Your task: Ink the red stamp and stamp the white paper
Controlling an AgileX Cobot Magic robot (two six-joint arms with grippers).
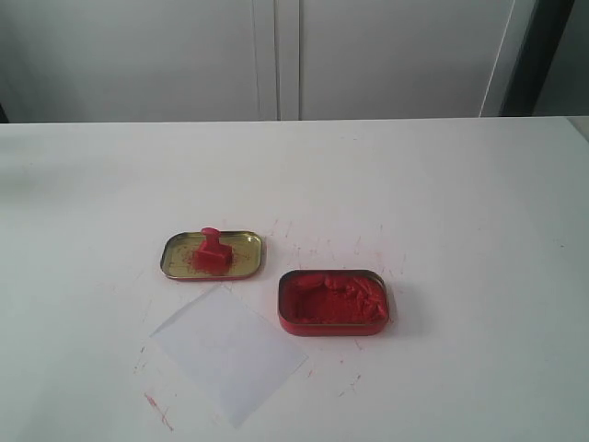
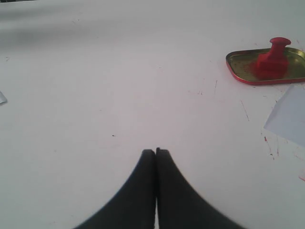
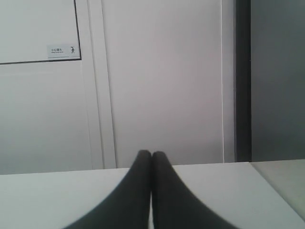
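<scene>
The red stamp [image 1: 213, 250] stands upright inside the shallow gold tin lid [image 1: 241, 261]; the left wrist view shows the same stamp [image 2: 272, 59] far off to one side. The white paper [image 1: 225, 352] lies flat on the table in front of the lid, and one corner of the paper [image 2: 288, 114] shows at the edge of the left wrist view. No stamp mark shows on it. My left gripper [image 2: 156, 151] is shut and empty, over bare table well away from the stamp. My right gripper [image 3: 151, 154] is shut and empty, pointing at the wall. Neither gripper appears in the exterior view.
The rectangular red tin of ink paste [image 1: 333, 301] sits open to the right of the paper. The gold lid [image 2: 248, 67] has red smears. Red specks and streaks mark the white tabletop [image 1: 442, 203]. White cabinet doors [image 3: 162, 81] stand behind the table.
</scene>
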